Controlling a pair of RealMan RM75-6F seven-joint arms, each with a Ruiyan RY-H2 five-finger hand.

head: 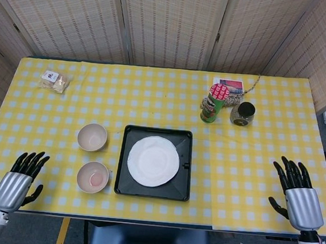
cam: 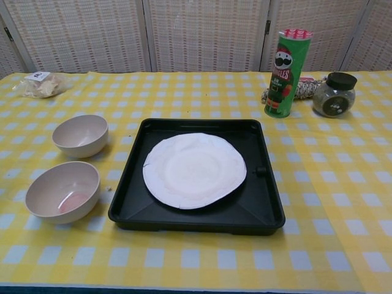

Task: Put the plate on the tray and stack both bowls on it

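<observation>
A white plate (head: 153, 161) (cam: 195, 169) lies flat inside the black tray (head: 183, 184) (cam: 263, 211) at the table's centre. Two beige bowls stand left of the tray: the farther bowl (head: 92, 137) (cam: 80, 135) and the nearer bowl (head: 92, 177) (cam: 62, 191), which has a pink smear inside. My left hand (head: 18, 181) is over the front left corner, fingers apart, holding nothing. My right hand (head: 298, 196) is over the front right corner, fingers spread, holding nothing. Neither hand shows in the chest view.
A green Pringles can (head: 214, 103) (cam: 284, 72) and a dark jar (head: 242, 113) (cam: 334, 94) stand at the back right, with a coil of rope behind them. A small bag of snacks (head: 54, 80) (cam: 41, 84) lies at the back left.
</observation>
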